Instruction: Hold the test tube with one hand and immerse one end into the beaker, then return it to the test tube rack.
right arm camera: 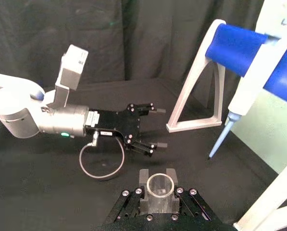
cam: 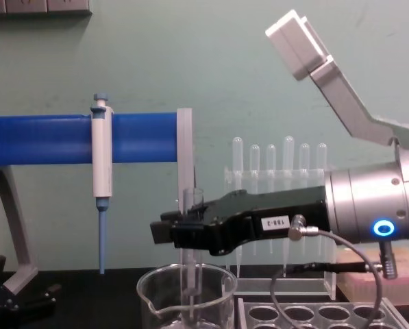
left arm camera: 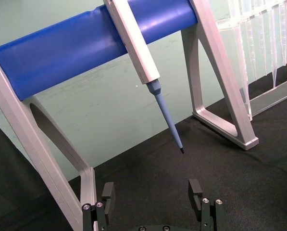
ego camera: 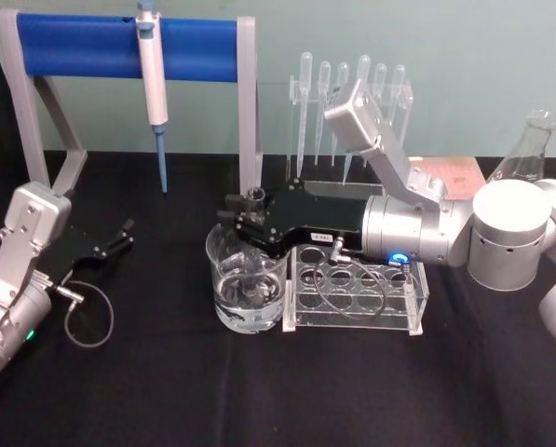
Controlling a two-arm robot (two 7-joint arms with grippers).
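Head view: the right gripper (ego camera: 245, 222) is seen stretched leftward over the beaker (ego camera: 223, 312), clamped on the tube (ego camera: 255, 196) just under its flared rim. The tube is held upright. Its mouth stands a little above the fingers and its lower part hangs inside the beaker. The beaker is set on the black table (ego camera: 166, 391), just beside the left end of the rack (ego camera: 352, 323); whether the two touch cannot be told.

From the chest, the tube (cam: 192, 200) is shown as a vertical line passing through the gripper (cam: 164, 233) and going down below the rim of the beaker (cam: 153, 305), roughly at its middle. Whether the rounded end meets any liquid cannot be told.

From the right wrist, the open mouth of the tube (right arm camera: 161, 186) is seen from above, pinched from both sides by the fingers (right arm camera: 145, 179).

The left gripper (ego camera: 122, 236) is laid low at the left of the table, well apart from the beaker, with its jaws spread and nothing between them. From the left wrist, its fingers (left arm camera: 195, 188) are seen wide apart above the black cloth, pointed toward the stand (left arm camera: 85, 43).

At the back of the table, a pipettor (ego camera: 153, 65) is hung on the blue bar of the stand. Pipettes (ego camera: 305, 93) are ranged behind the right arm, and a flask (ego camera: 529, 149) is placed at the far right.
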